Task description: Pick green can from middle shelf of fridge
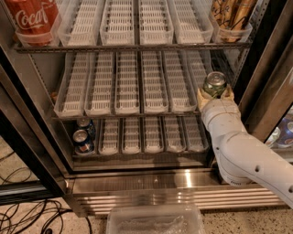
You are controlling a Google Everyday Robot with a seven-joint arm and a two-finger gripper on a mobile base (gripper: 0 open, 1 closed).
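The green can (214, 84), with a silver lid, stands at the right front end of the middle shelf (130, 87) of the fridge (137, 183). My gripper (215, 95) is at the can, one tan finger (202, 97) on each side of it, closed around its lower part. My white arm (238, 151) reaches in from the lower right. The can's base is hidden behind the gripper.
A big red Coca-Cola can (32, 18) stands top left. Tan cans (233, 13) stand top right. Two blue cans (84, 139) sit on the bottom shelf, left. The glass door (274, 82) is open at right. A clear plastic bin (155, 220) and cables (27, 215) lie on the floor.
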